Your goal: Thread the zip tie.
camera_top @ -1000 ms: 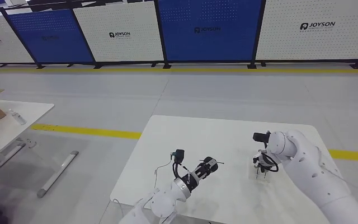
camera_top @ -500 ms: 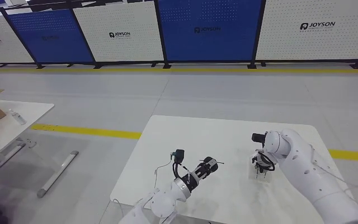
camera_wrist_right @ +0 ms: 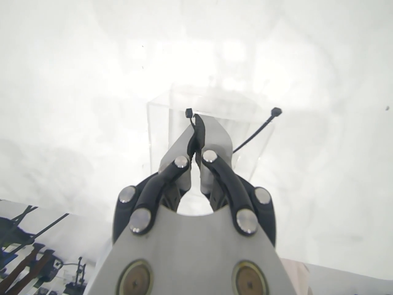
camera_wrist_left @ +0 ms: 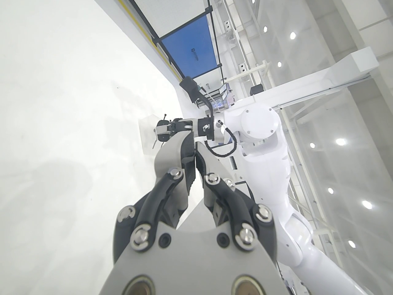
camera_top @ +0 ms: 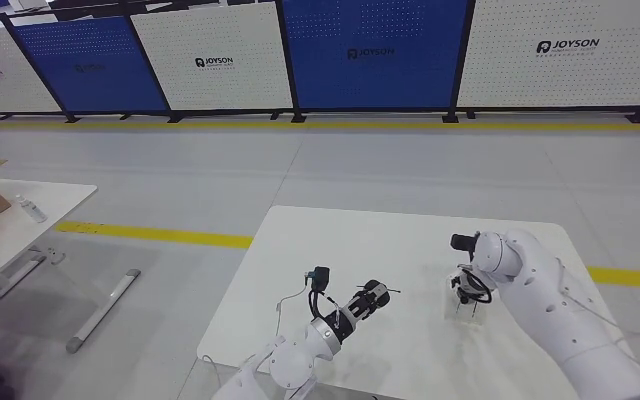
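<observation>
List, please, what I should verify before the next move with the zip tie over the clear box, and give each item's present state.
1. Grip: the right gripper is shut on the zip tie: ok.
2. Head of the tie sticks out past the fingertips: ok.
3. The second zip tie leans in the clear box, apart from the fingers: ok.
4. Tail of the held tie free of the box: cannot tell, the fingers hide it.
5. The left gripper is shut; it holds another zip tie: ok.
6. Bare table lies between the two grippers: ok.

zip tie (camera_wrist_right: 189,112) strap hidden between fingers (camera_wrist_right: 218,136), clear box (camera_wrist_right: 158,125) — far edges washed out
</observation>
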